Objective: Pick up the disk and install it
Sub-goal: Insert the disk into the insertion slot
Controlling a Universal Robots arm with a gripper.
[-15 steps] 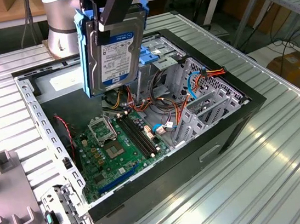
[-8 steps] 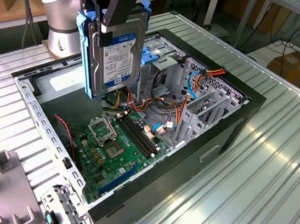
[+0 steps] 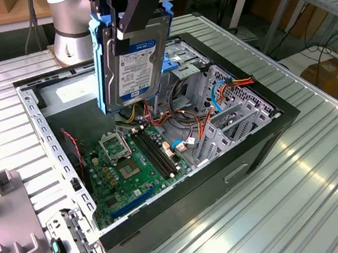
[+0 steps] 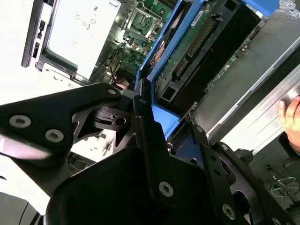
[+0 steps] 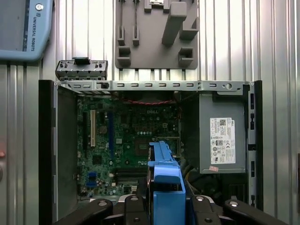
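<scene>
The gripper (image 3: 125,20) clamps the top edge of the disk (image 3: 133,66), which hangs upright above the open computer case (image 3: 186,206).

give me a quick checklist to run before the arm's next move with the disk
1. Grip: ok. The end effector is shut on the top edge of the disk.
2. Clearance: ok. The disk hangs on edge above the open computer case and appears to touch nothing.
3. Rails: ok. Blue rails sit along the disk's sides.
4. Drive cage free: cannot tell. Orange cables run right beside the grey drive cage.
5. People clear: not ok. A hand rests on metal close to the case in the second wrist view.
</scene>
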